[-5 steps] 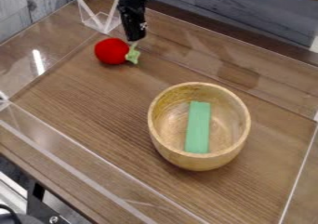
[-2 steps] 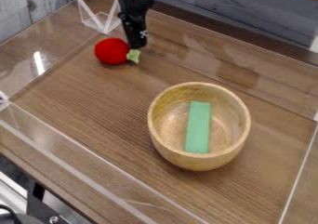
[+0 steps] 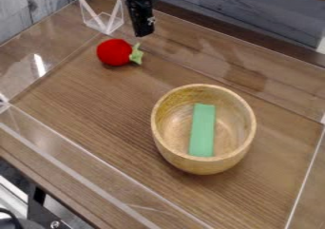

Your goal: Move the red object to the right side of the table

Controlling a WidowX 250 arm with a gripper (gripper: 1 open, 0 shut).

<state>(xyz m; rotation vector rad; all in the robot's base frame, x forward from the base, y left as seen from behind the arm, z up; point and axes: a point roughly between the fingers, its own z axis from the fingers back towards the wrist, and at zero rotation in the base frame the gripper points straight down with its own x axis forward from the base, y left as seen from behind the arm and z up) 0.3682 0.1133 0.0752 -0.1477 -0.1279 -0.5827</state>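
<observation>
Gripper (image 3: 143, 29) is hanging clenched & empty just above the red object (image 3: 116, 51), which is sitting far-left on the table (image 3: 102, 109). We're judging nothing's done yet: grab + carry right are pending.

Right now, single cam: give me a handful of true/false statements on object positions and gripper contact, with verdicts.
1. The red object lies on the table, outside the wooden bowl. True.
2. The green block sits on the bare tabletop beside the bowl. False: it lies inside the bowl.
3. The gripper holds the red object off the table. False: its shut jaws are above the toy's green tip, gripping nothing, and the toy rests on the table.
4. The red object is in the left part of the view, and the bowl is to the right. True.
5. The bowl is tipped on its side. False: it stands upright, opening up.
</observation>
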